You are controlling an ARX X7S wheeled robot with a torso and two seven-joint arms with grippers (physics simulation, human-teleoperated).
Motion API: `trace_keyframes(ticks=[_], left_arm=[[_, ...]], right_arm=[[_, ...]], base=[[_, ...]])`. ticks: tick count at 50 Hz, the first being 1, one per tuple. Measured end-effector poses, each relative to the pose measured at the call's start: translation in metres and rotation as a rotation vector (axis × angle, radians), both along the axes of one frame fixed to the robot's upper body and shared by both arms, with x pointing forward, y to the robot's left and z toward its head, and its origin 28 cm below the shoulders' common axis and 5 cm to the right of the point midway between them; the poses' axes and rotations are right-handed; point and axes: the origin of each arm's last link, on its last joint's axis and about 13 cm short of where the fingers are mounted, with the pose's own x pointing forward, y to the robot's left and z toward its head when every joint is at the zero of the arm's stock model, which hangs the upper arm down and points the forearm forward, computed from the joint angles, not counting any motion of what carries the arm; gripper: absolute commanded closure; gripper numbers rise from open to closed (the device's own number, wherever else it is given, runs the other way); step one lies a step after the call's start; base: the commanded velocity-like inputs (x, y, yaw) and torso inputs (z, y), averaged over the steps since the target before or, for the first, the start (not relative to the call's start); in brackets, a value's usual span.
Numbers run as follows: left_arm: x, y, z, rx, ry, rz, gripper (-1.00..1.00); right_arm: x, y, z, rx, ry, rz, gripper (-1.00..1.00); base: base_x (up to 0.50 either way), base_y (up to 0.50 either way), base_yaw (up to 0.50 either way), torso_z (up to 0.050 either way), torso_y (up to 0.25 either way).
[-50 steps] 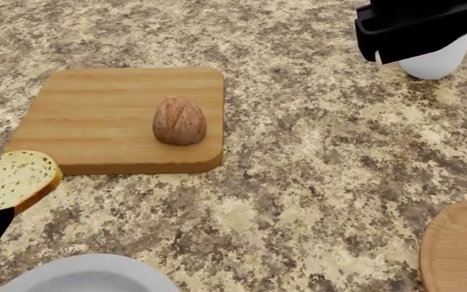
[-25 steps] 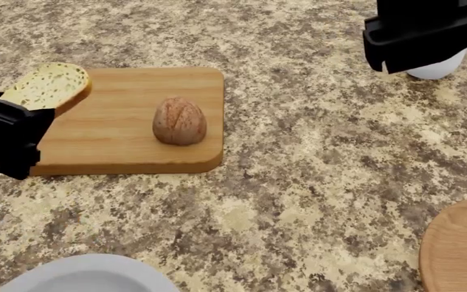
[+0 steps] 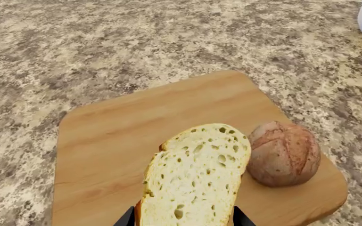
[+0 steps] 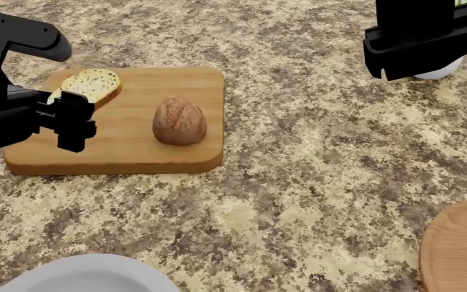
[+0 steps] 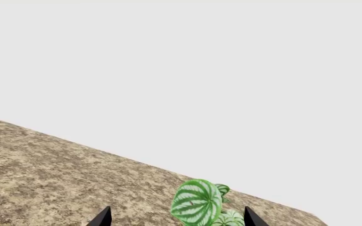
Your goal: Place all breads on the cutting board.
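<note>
Breads, two: one roll (image 4: 179,121) resting near the right edge of the board (image 4: 136,152); one slice (image 4: 92,84) clamped in the left pincer (image 3: 183,220), held over the board's far-left part, left of the roll. Board, one, on the speckled desk (image 4: 315,170). Right pincer (image 5: 176,217): only two fingertips show, set apart with nothing between; it is raised at far right. Cut off by the frame: white plate (image 4: 87,274) near left, wooden plate (image 4: 461,249) near right. White vessel (image 4: 440,68) mostly hidden behind the right arm. Plant (image 5: 200,202), one, partly visible.
</note>
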Motion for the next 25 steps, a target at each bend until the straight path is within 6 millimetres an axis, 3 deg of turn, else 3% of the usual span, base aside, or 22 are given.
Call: trace_keyframes(ticks=[23,24,25], left_arm=[[0.028,-0.002,-0.051,0.013,0.060,0.050,1.00],[0.028,-0.002,-0.053,0.013,0.062,0.052,-1.00],[0.028,-0.002,-0.054,0.012,0.065,0.056,-1.00]], right_arm=[[-0.004,-0.001,-0.001,0.000,0.001,-0.003,-1.00],[-0.004,-0.001,-0.001,0.000,0.001,-0.003,-1.00],[-0.005,-0.002,-0.001,0.000,0.001,-0.003,-1.00]], base=[[0.00,0.00,0.00,0.000,0.000],[0.00,0.00,0.00,0.000,0.000],[0.00,0.00,0.00,0.000,0.000]])
